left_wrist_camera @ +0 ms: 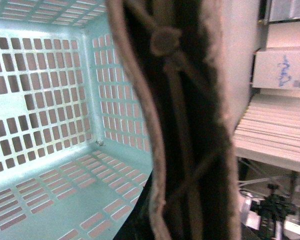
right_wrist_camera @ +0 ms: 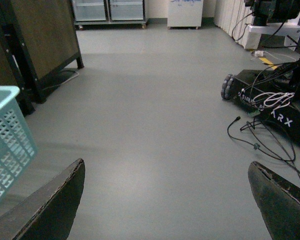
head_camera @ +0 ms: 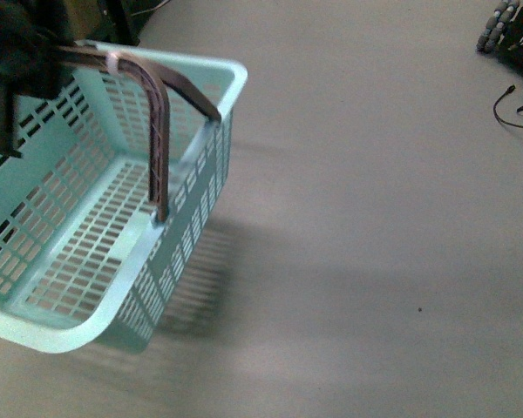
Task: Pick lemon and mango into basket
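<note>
Closest to the left wrist camera, the brown handles [left_wrist_camera: 180,150] of the basket [left_wrist_camera: 45,100] are seen filling the middle of the picture, blurred by nearness, with the aqua slotted walls and floor of the basket shown beyond them. In the front view the left claw [head_camera: 13,61] is seen as a dark mass at the upper left, pressed together on the two handles [head_camera: 157,113], which are drawn together there and bound by a white tie [head_camera: 112,64]. The basket [head_camera: 231,74] is hung from that grip, tilted, with its near corner lowest, and it is held clear of the grey floor [head_camera: 375,218], on which its shadow [head_camera: 200,296] is cast. The right claw [right_wrist_camera: 166,165] is spread wide and nothing is held between its two dark fingers [right_wrist_camera: 55,205]; it is pointed out over bare floor. From the right wrist view one corner of the basket [right_wrist_camera: 7,135] is caught at the picture's edge, well apart from the claw. Farther off on the other side a black wheeled base [right_wrist_camera: 270,95] is parked on the floor, with loose cables [right_wrist_camera: 260,135] trailed beside it, and a dark wooden cabinet [right_wrist_camera: 40,35] is stood behind the basket.
</note>
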Controlling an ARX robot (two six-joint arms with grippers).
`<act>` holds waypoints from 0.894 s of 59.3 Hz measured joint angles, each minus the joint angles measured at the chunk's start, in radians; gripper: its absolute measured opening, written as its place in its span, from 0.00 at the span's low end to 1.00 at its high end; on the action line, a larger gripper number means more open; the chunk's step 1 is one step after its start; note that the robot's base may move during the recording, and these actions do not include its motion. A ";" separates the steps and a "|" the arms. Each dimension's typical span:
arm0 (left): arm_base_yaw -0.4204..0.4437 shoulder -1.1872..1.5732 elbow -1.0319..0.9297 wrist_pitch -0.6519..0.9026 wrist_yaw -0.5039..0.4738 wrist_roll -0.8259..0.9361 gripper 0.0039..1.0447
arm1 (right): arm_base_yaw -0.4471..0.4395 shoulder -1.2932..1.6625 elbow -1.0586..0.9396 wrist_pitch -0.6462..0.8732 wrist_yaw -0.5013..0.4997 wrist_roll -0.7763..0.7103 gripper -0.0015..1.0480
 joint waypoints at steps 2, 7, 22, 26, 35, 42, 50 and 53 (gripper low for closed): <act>0.005 -0.050 -0.020 -0.013 0.004 -0.009 0.04 | 0.000 0.000 0.000 0.000 0.000 0.000 0.92; 0.018 -0.161 -0.060 -0.053 0.016 -0.028 0.04 | 0.000 0.000 0.000 0.000 0.000 0.000 0.92; 0.043 -0.428 -0.100 -0.190 0.041 -0.037 0.04 | 0.000 0.000 0.000 0.000 0.000 0.000 0.92; 0.042 -0.477 -0.099 -0.219 0.050 -0.037 0.04 | 0.000 0.000 0.000 0.000 0.000 0.000 0.92; 0.024 -0.552 -0.085 -0.275 0.076 -0.016 0.04 | 0.000 0.000 0.000 0.000 0.000 0.000 0.92; 0.018 -0.572 -0.079 -0.280 0.083 -0.008 0.04 | 0.000 0.000 0.000 0.000 0.000 0.000 0.92; 0.018 -0.571 -0.079 -0.285 0.077 0.002 0.04 | 0.000 0.000 0.000 0.000 0.000 0.000 0.92; 0.018 -0.571 -0.079 -0.285 0.075 0.003 0.04 | 0.000 0.000 0.000 0.000 0.000 0.000 0.92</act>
